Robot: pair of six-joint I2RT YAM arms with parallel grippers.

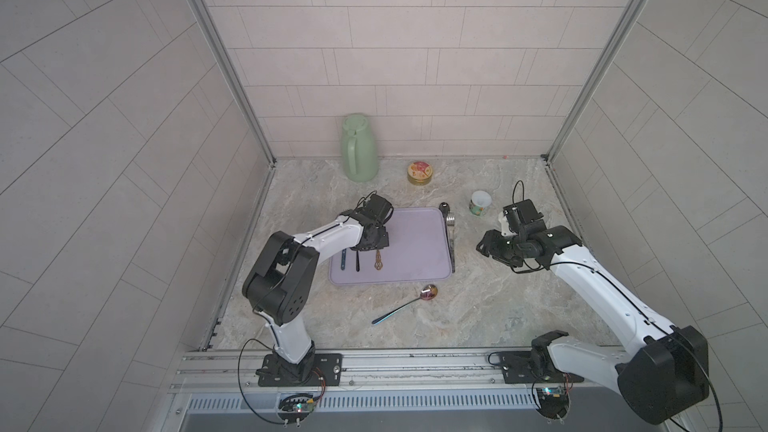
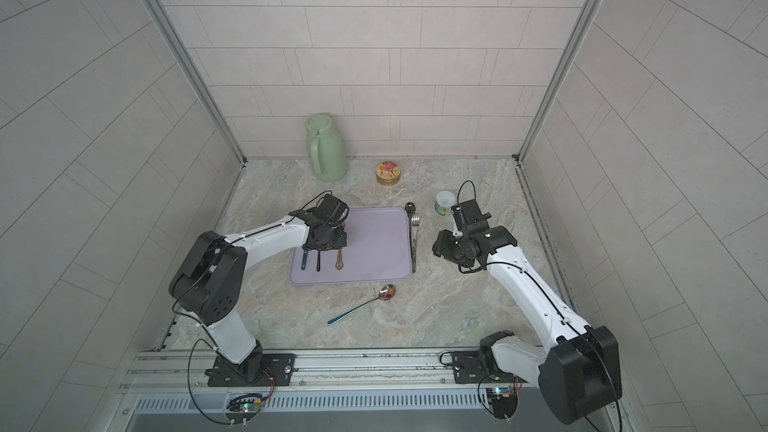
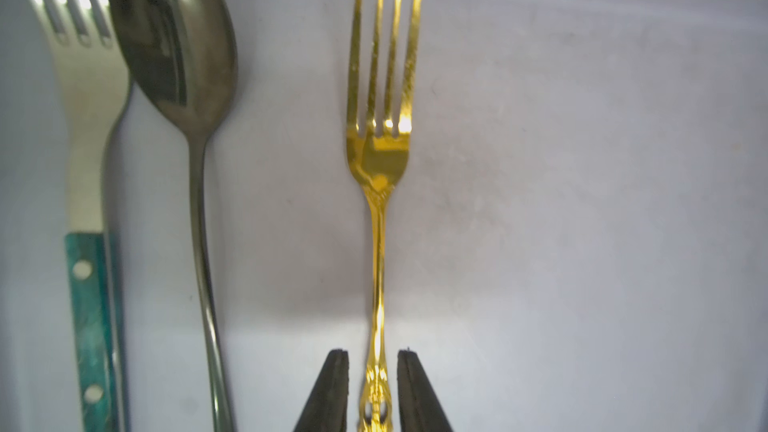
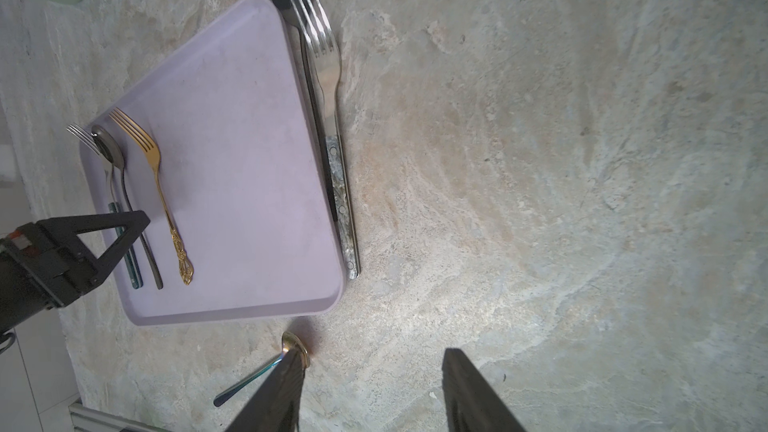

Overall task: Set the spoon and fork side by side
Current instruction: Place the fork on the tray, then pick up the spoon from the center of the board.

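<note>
**A:** How does the fork look, and where is it?

**B:** It is a slim golden metal fork (image 3: 378, 160) with four long tines and an ornate openwork handle. It lies flat on the pale lilac rectangular plastic tray (image 1: 415, 251), in the tray's left part, a little left of the frame centre in both top views. Just beside it lies a dark grey polished metal spoon (image 3: 174, 35), parallel to it and apart from it, with the bowl pointing the same way as the tines. On the spoon's other side lies a silver fork with a teal riveted handle (image 3: 89, 160). It is very close to the bowl, and I cannot tell if they touch.

**A:** And the left arm?

**B:** It reaches from the lower left of the frame up to the tray, with the wrist bent down. The left gripper (image 3: 373, 353) hangs over the handle end of the golden fork. Its black fingers (image 3: 332, 388) stand a little apart, one on each side of the handle, with a narrow gap on both sides, so nothing is clamped.

**A:** The right one?

**B:** The right gripper (image 4: 372, 351) is right of the tray, above the marble-pattern table (image 1: 478, 309). Its jaws are wide apart and empty. A rainbow-tinted metal spoon (image 1: 401, 307) lies on the table below the tray.
</note>
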